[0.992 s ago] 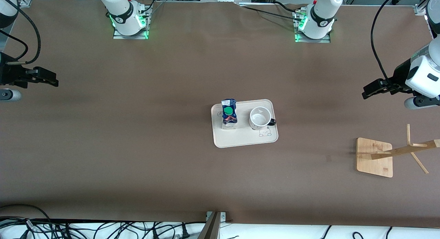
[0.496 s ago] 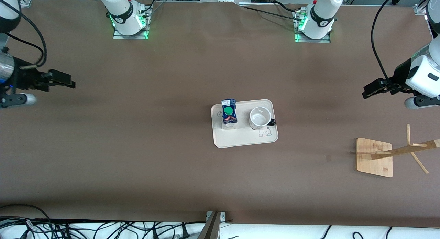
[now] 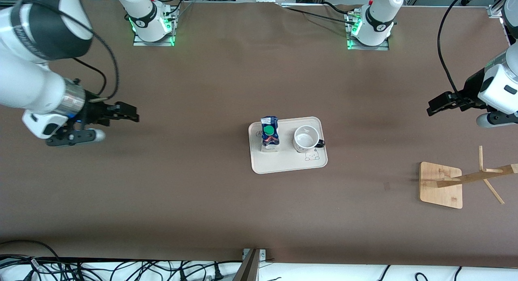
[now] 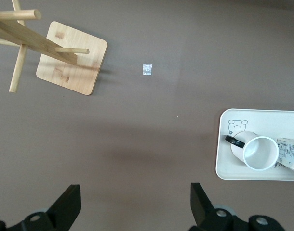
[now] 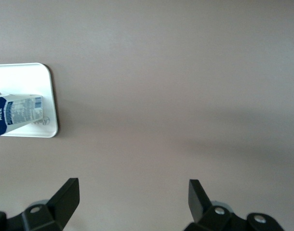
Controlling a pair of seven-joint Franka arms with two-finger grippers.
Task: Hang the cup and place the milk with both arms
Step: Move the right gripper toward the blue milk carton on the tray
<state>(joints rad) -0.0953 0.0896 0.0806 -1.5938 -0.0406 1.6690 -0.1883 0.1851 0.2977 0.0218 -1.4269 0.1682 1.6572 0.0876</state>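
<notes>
The white cup (image 3: 306, 138) and the blue-topped milk (image 3: 269, 134) with its green cap stand side by side on a cream tray (image 3: 283, 167) at mid-table. The milk is at the right arm's end of the tray. My right gripper (image 3: 133, 115) hangs open and empty over bare table toward the right arm's end, pointing almost straight down. Its wrist view shows the milk (image 5: 17, 113) and a tray corner (image 5: 48, 96) ahead of the open right gripper (image 5: 133, 199). My left gripper (image 3: 431, 109) waits open over the left arm's end. In its view the left gripper (image 4: 133, 202) sits short of the cup (image 4: 259, 153).
A wooden cup rack (image 3: 441, 184) with slanted pegs stands toward the left arm's end, nearer the front camera than the tray; the rack (image 4: 72, 65) also appears in the left wrist view. A small pale scrap (image 4: 147, 69) lies on the brown table. Cables run along the front edge.
The right arm has swung in from the table's edge toward the tray, its gripper staying open. The left arm, cup and milk have not moved.
</notes>
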